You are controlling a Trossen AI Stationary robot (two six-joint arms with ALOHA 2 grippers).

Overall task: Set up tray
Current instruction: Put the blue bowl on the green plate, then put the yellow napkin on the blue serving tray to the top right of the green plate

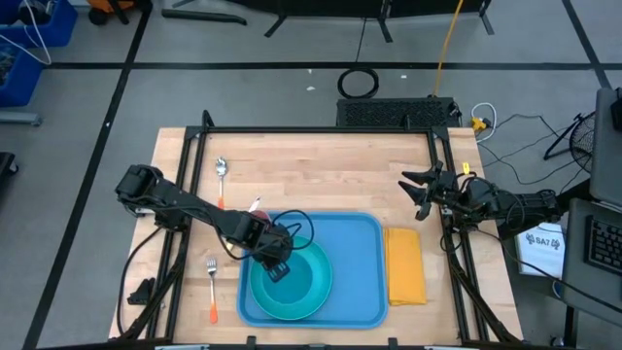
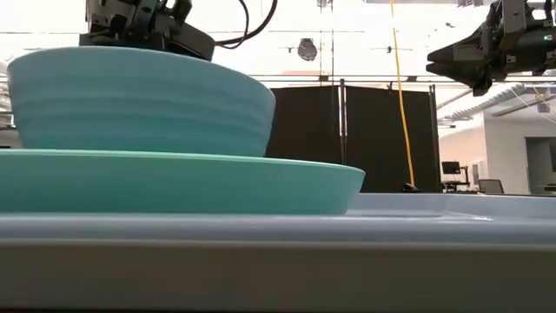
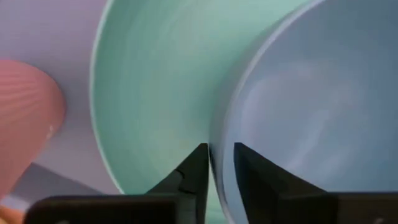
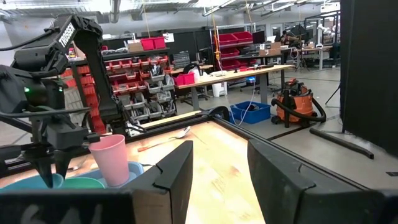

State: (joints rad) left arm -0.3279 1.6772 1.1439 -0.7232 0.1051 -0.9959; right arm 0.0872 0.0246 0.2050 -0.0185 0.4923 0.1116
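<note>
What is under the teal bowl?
The bowl sits on a teal plate, which lies on the blue tray. The plate's middle is hidden beneath the bowl.

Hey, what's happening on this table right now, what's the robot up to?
The robot is laying out a meal tray. The left gripper is down at the rim of a teal bowl, its fingers straddling the rim with a small gap. The bowl sits on a teal plate on the blue tray. A pink cup stands beside the bowl. A yellow napkin lies right of the tray, a fork and spoon to its left. The right gripper waits open, raised at the table's right edge.
</note>
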